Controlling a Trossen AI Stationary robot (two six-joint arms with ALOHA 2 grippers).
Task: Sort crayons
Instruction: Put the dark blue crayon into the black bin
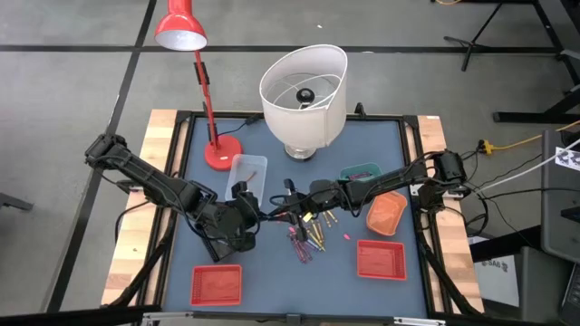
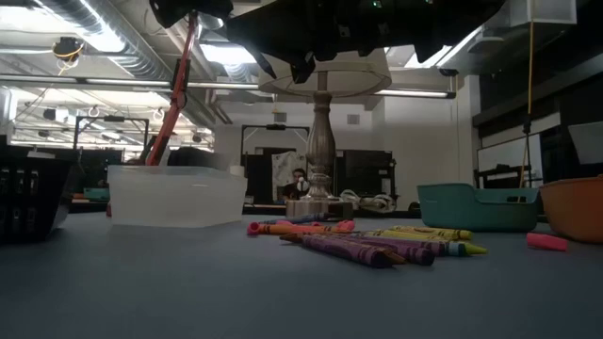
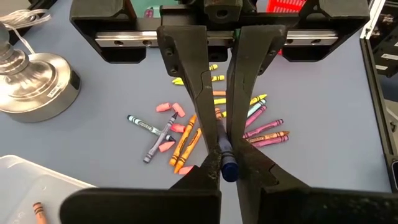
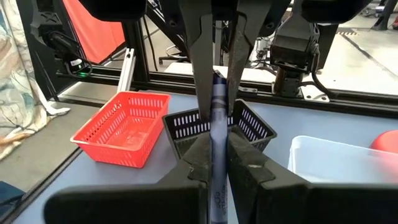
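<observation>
Several crayons [image 1: 308, 237] in mixed colours lie in a loose pile on the blue table, and also show in the low view [image 2: 363, 243] and the left wrist view [image 3: 186, 140]. My left gripper [image 1: 246, 215] hangs left of the pile, shut on a dark blue crayon [image 3: 228, 163]. My right gripper [image 1: 288, 206] hangs just above the pile's far left side, shut on the same dark blue crayon [image 4: 217, 118]. One orange crayon [image 3: 38, 211] lies in the clear bin [image 1: 249, 174]. My left gripper pinches the dark blue crayon between its two fingers [image 3: 205, 118], near their free ends. The crayon's end [image 3: 229, 170] sticks out toward the camera. It is lifted clear of the table. My right gripper pinches the same dark blue crayon between its two fingers [image 4: 205, 74]. The crayon lies along the fingers, and its wrapped part [image 4: 216, 186] runs back between them. It is lifted clear of the table.
A black basket [image 4: 183, 127] stands under my left arm. Red baskets stand at near left [image 1: 217, 283] and near right [image 1: 381, 260]. An orange bowl [image 1: 387, 213] and a teal tray [image 1: 361, 172] are at right. A white lamp [image 1: 304, 91] and a red desk lamp [image 1: 222, 152] stand at the back.
</observation>
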